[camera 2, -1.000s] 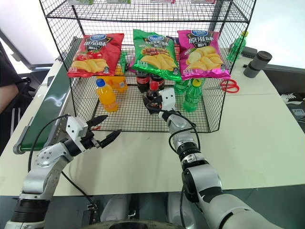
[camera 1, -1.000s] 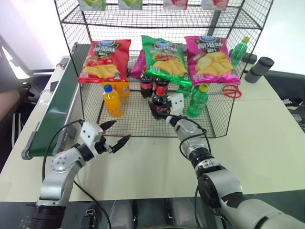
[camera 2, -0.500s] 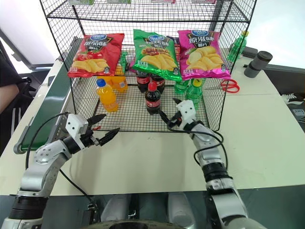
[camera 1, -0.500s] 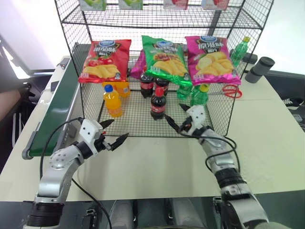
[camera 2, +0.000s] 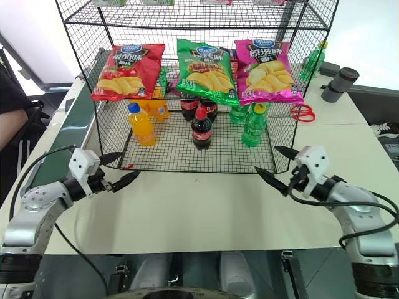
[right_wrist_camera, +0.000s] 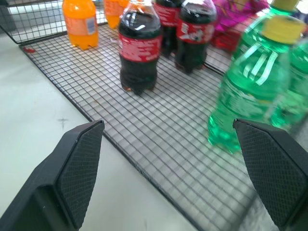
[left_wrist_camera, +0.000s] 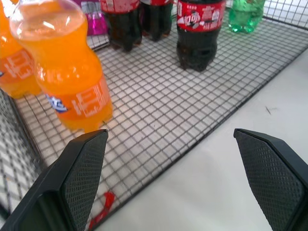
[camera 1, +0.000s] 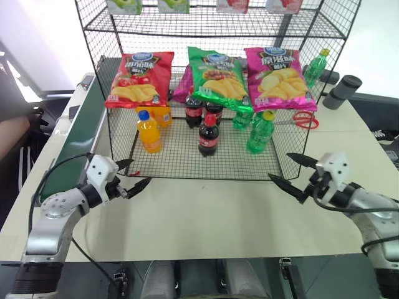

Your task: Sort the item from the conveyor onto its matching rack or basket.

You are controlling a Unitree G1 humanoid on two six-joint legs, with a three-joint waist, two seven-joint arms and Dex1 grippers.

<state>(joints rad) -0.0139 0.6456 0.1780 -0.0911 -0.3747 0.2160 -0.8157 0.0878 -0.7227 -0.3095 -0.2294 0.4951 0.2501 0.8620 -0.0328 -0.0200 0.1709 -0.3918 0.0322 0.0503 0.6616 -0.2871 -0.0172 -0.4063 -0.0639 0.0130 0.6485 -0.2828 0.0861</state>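
My right gripper [camera 1: 295, 172] stands wide and empty, just off the rack [camera 1: 283, 163] at its front right corner; my left gripper [camera 1: 133, 176], equally wide and empty, sits off the front left corner. The cola bottle [camera 1: 208, 135] stands upright on the rack floor, ahead of two matching colas [camera 1: 194, 112], apart from them. Risk, as I judge it: an arm swinging near the rack could jolt it and topple that bottle. The rack also holds orange-juice bottles [camera 1: 148, 131] and green soda bottles [camera 1: 260, 132]
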